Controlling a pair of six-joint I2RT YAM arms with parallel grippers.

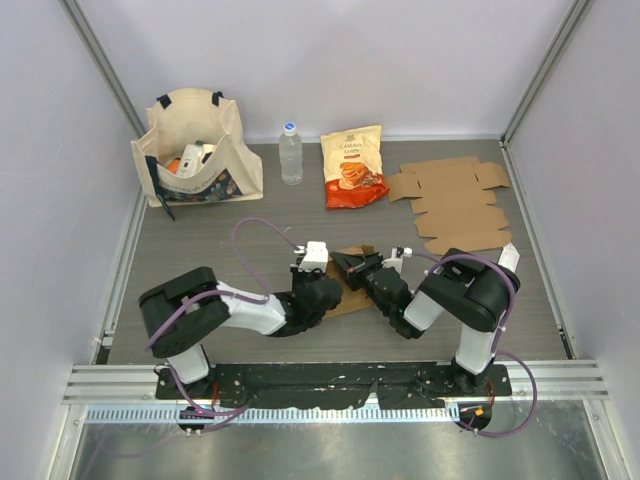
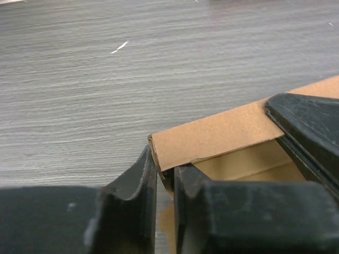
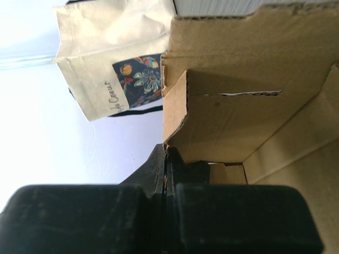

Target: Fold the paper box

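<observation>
The brown corrugated cardboard box [image 1: 347, 302], half-formed with creased walls, sat on the near middle of the grey wood-grain table [image 1: 200, 250], between both arms. The left gripper [image 2: 165, 170] pinched one wall's thin corner between its black fingers. The right gripper [image 3: 165, 161] had its fingers pressed tight on a flap's edge. Farther back lay flat die-cut cardboard blanks [image 1: 455, 205], a glossy orange snack bag [image 1: 353, 167], a clear plastic bottle [image 1: 291, 153] and a cream canvas tote bag [image 1: 243, 160].

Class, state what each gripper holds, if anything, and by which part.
The right gripper pinches the paper box by a side wall's edge. The left gripper straddles a wall's corner; a firm grip cannot be told.
</observation>
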